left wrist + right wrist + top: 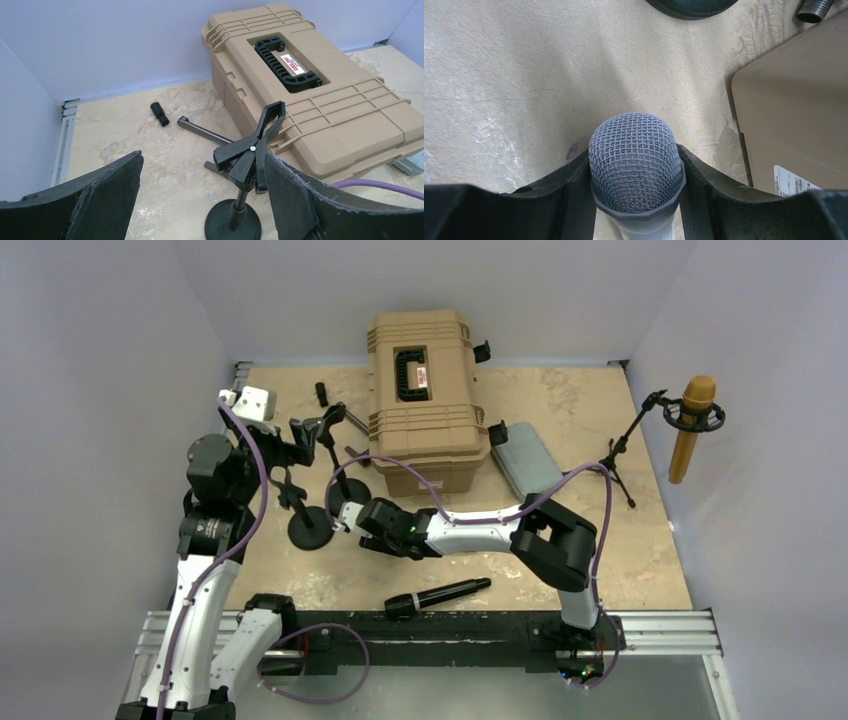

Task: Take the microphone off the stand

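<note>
The microphone (pixel 635 150) has a grey mesh head and a pale body, and my right gripper (pixel 634 154) is shut on it just below the head, low over the table. From above, that gripper (pixel 362 520) sits beside two black round-based stands. One stand (pixel 235 220) carries an empty black spring clip (pixel 252 152). My left gripper (pixel 202 160) is open, with the clip just inside its right finger (pixel 295 195). In the top view the left gripper (pixel 300 438) hangs at that clip (pixel 325 425).
A tan hard case (pixel 425 390) fills the back centre, with a grey flat pouch (pixel 528 460) beside it. A black microphone (pixel 437 597) lies near the front edge. A gold microphone (pixel 692 420) hangs on a tripod stand at the right. A metal rod (pixel 200 131) and a small black adapter (pixel 160 114) lie loose.
</note>
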Motion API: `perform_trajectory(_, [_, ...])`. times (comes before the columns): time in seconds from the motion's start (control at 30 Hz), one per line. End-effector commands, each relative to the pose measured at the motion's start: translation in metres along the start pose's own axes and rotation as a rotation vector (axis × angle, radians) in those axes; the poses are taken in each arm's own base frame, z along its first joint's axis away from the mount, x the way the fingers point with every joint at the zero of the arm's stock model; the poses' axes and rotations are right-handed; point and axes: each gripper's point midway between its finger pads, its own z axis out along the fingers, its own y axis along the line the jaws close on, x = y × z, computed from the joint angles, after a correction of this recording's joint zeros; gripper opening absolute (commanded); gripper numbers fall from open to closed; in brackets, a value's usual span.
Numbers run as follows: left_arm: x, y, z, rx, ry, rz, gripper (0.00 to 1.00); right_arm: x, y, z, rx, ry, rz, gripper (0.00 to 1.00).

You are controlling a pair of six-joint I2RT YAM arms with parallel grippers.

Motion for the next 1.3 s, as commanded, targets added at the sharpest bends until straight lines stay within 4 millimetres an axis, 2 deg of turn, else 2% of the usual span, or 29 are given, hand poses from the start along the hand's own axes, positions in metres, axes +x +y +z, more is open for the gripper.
perform_trajectory(0.0, [-0.009,0.008,-0.003,-0.047,-0.039,0.008,0.89,-0.015,-0.005,-0.004,0.013,-0.061,0.032,0.46])
perform_trajectory(0.13, [-0.008,0.010,-0.003,-0.056,-0.043,0.007,0.89,-0.011,-0.004,-0.004,0.012,-0.054,0.033,0.51])
perform_trajectory(0.37, [-0.008,0.010,-0.004,-0.058,-0.048,0.010,0.89,-0.009,-0.003,-0.007,0.012,-0.060,0.053,0.74])
perform_trajectory(0.67, [-0.008,0.010,-0.005,-0.061,-0.052,0.010,0.89,-0.012,-0.005,-0.012,0.015,-0.065,0.057,0.75])
perform_trajectory(0.7, [-0.009,0.012,-0.006,-0.069,-0.054,0.010,0.92,-0.014,-0.007,-0.014,0.020,-0.072,0.064,0.76])
perform_trajectory(0.73, [-0.010,0.013,-0.007,-0.079,-0.057,0.009,0.95,-0.018,-0.008,-0.017,0.021,-0.081,0.072,0.76])
perform_trajectory(0.83, [-0.014,0.019,-0.009,-0.118,-0.071,-0.002,0.97,-0.032,-0.016,-0.032,0.028,-0.126,0.109,0.80])
perform_trajectory(0.87, [-0.014,0.021,-0.010,-0.129,-0.071,-0.005,0.98,-0.036,-0.019,-0.038,0.031,-0.140,0.121,0.84])
perform_trajectory(0.93, [-0.016,0.025,-0.011,-0.155,-0.072,-0.012,0.98,-0.047,-0.026,-0.051,0.035,-0.172,0.146,0.97])
perform_trajectory(1.07, [-0.018,0.036,-0.017,-0.219,-0.068,-0.012,1.00,-0.069,-0.044,-0.086,0.048,-0.257,0.195,0.99])
perform_trajectory(1.27, [-0.020,0.045,-0.023,-0.278,-0.081,-0.029,1.00,-0.099,-0.057,-0.137,0.004,-0.422,0.263,0.99])
